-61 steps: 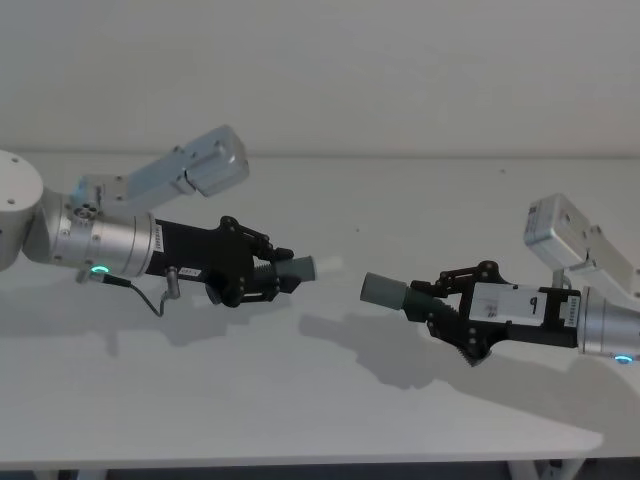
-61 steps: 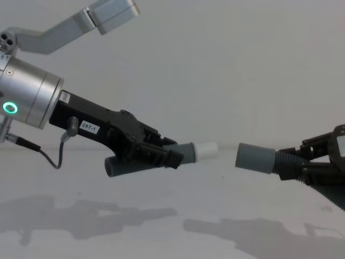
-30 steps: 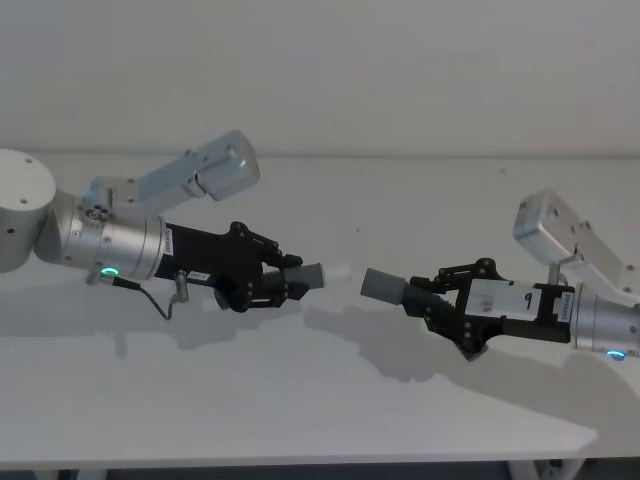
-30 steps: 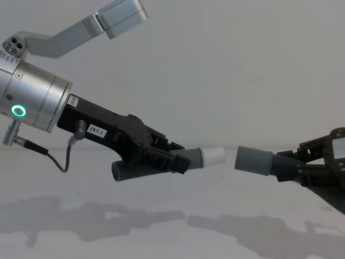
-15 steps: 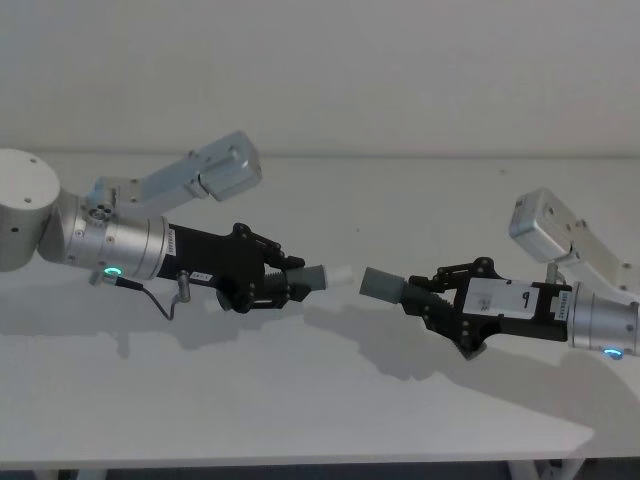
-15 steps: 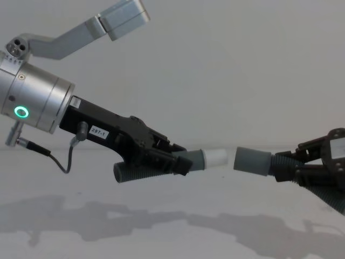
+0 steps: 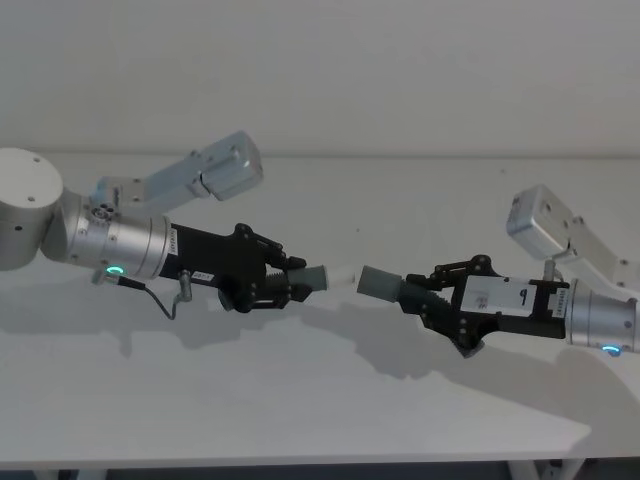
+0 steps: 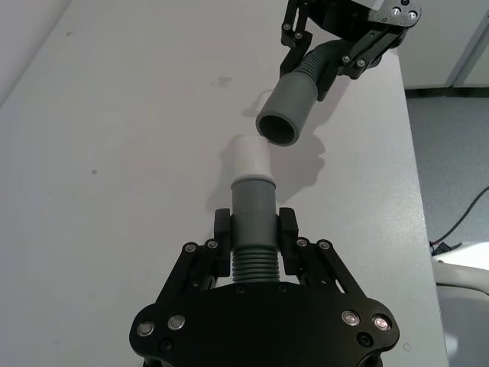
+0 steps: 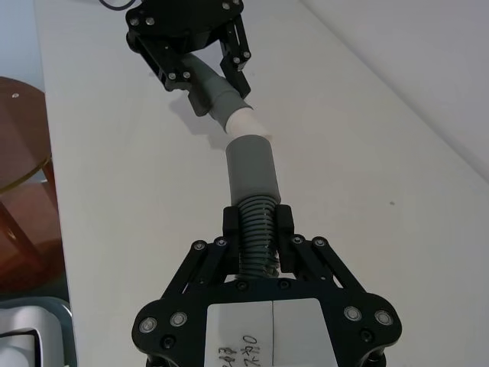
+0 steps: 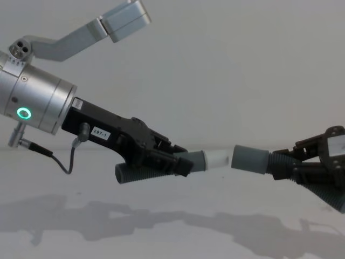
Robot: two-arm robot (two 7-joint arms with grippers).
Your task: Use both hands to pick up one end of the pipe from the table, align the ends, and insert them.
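Observation:
Both pipe pieces hang in the air above the white table point(image 7: 300, 400). My left gripper point(image 7: 275, 282) is shut on the ribbed part of one piece, whose grey cuff point(image 10: 197, 160) ends in a narrow white tip point(image 10: 218, 158) pointing right. My right gripper point(image 7: 440, 300) is shut on the ribs of the other piece, whose wider plain cuff point(image 10: 249, 159) points left. The two ends face each other, nearly in line. The white tip point(image 8: 249, 159) stands just short of the open cuff mouth point(image 8: 286, 115), slightly off to one side. In the right wrist view, the tip point(image 9: 243, 121) meets the cuff point(image 9: 251, 168).
The table's front edge point(image 8: 412, 191) runs past the right arm, with floor beyond it. A brown round piece of furniture point(image 9: 23, 191) stands past the same edge. The front edge point(image 7: 300, 462) lies well below both arms.
The left gripper has carried its piece to the right and the right gripper has moved left. The gap between white tip and wide cuff has shrunk to almost nothing.

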